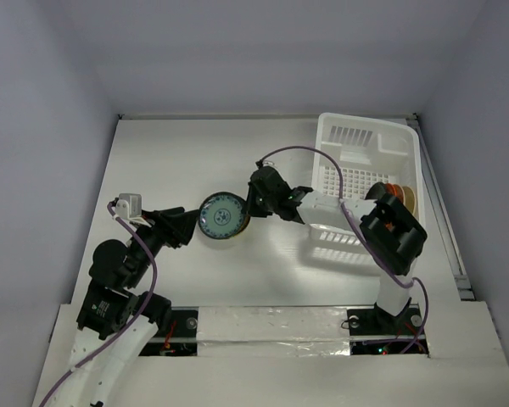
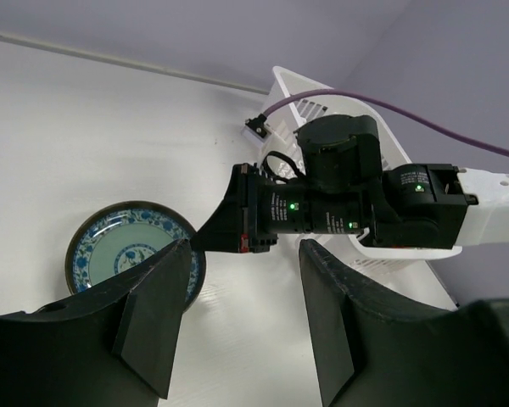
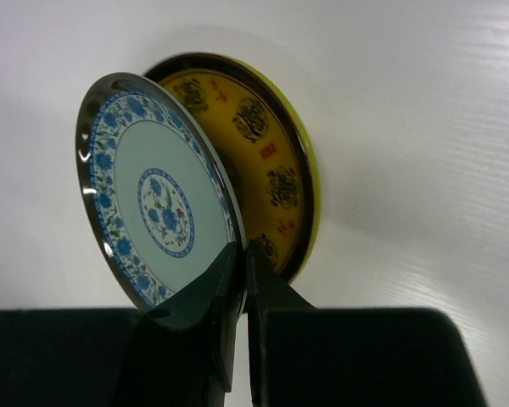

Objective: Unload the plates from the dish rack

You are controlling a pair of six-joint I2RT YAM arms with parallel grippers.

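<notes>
Clenched at the rim in right gripper (image 3: 237,259): blue-patterned plate (image 3: 157,199), tilted over yellow plate (image 3: 267,148) on worktop (image 1: 170,161). Left gripper (image 2: 242,314) spread, empty.

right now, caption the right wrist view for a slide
Right jaws pinch a blue-patterned plate by its rim over a yellow plate
</notes>
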